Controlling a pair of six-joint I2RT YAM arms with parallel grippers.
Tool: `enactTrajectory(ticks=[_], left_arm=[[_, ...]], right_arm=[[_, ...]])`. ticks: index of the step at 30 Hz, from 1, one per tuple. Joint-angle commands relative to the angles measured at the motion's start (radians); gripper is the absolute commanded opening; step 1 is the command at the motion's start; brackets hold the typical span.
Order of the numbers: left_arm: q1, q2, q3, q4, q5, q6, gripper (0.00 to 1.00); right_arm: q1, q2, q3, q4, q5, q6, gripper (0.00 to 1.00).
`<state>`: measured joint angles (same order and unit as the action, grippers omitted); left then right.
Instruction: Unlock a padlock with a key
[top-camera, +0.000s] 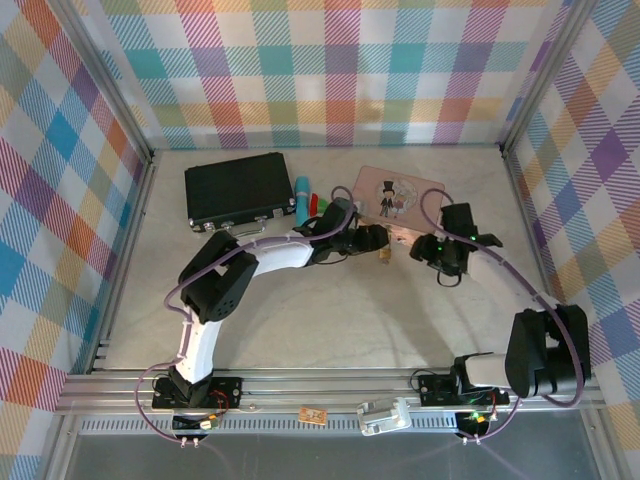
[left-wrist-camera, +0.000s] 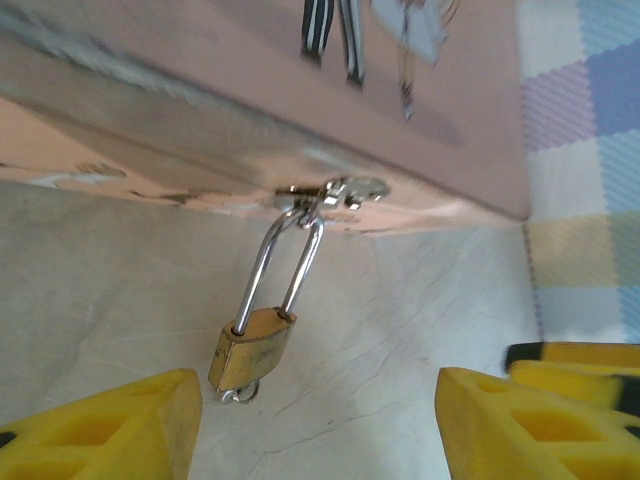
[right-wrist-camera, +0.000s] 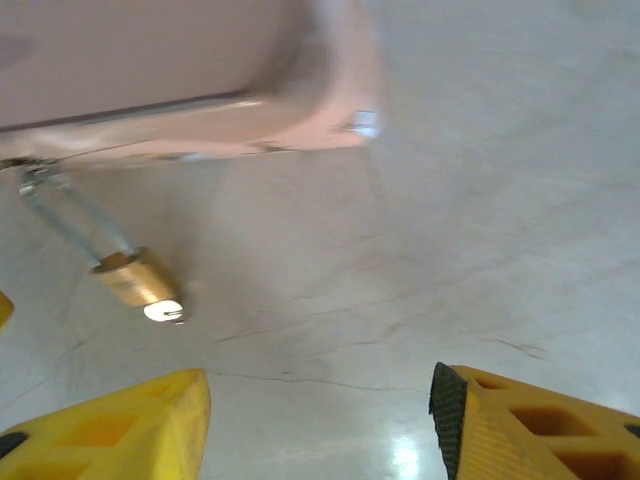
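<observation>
The padlock (left-wrist-camera: 252, 350) lies with its shackle (left-wrist-camera: 285, 265) through the hasp of the pink tin (left-wrist-camera: 200, 80), just off the tin's front edge on the bench (left-wrist-camera: 400, 300) — the left jaws and right jaws both stand open and empty, facing it. A small silvery bit (left-wrist-camera: 235, 395) pokes from the lock's base; I cannot tell whether it is the key. The likely trouble is that the lock lies loose, so an off-centre touch could push it aside, shift the tin, or knock that bit loose.
</observation>
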<state>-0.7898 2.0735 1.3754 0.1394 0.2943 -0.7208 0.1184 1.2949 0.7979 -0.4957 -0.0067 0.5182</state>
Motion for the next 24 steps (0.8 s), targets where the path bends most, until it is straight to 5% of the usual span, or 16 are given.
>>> enactTrajectory(ticks=[1, 11, 24], left_arm=[[-0.031, 0.063, 0.074, -0.161, -0.022, 0.101, 0.64], [-0.074, 0.163, 0.185, -0.22, -0.116, 0.121, 0.63], [-0.088, 0.245, 0.28, -0.27, -0.225, 0.174, 0.42]], right_arm=[[-0.05, -0.067, -0.061, 0.024, -0.077, 0.044, 0.61], [-0.069, -0.119, -0.11, 0.062, -0.131, 0.062, 0.61], [-0.073, -0.187, -0.152, 0.094, -0.155, 0.097, 0.6]])
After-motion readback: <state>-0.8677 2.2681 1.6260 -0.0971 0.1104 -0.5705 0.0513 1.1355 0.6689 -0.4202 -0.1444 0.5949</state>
